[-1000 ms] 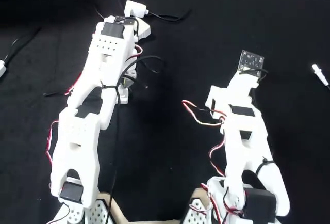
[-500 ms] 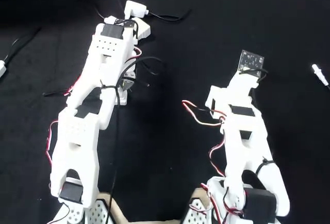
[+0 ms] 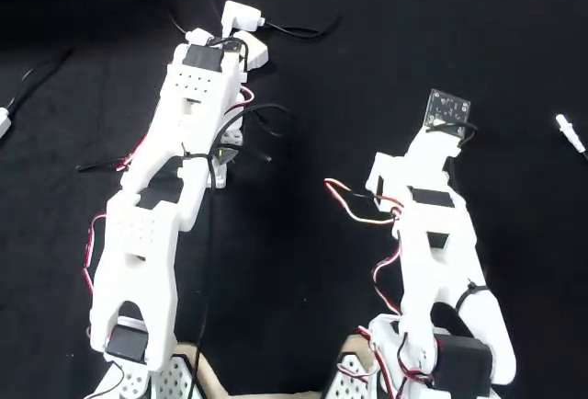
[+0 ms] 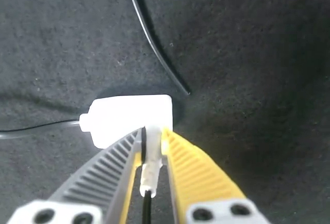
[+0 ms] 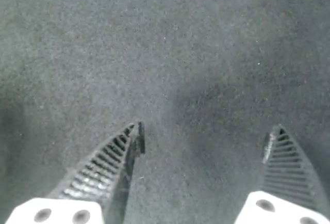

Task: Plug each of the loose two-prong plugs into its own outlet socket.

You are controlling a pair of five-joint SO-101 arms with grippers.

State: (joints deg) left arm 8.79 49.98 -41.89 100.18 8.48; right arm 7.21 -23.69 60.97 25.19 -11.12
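My left gripper [image 4: 152,132] is shut on a small white two-prong plug [image 4: 151,159] with a black cord. The plug's front end sits against a white outlet socket block [image 4: 129,115] lying on the black cloth; I cannot tell how deep the prongs are. In the high view the left arm [image 3: 193,105] stretches toward the table's back, and its fingers are hidden beneath it. My right gripper [image 5: 206,131] stands open over bare black cloth with nothing between its fingers. A loose white plug [image 3: 570,131] lies at the far right, away from the right arm [image 3: 432,197].
A white socket block [image 3: 241,17] with a black cable lies at the back beyond the left arm. Another white piece [image 3: 4,121] sits at the left edge. Thin black cords [image 4: 154,43] trail over the cloth near the left gripper.
The left arm's wrist end has crept slightly toward the front of the table. The right arm has kept still.
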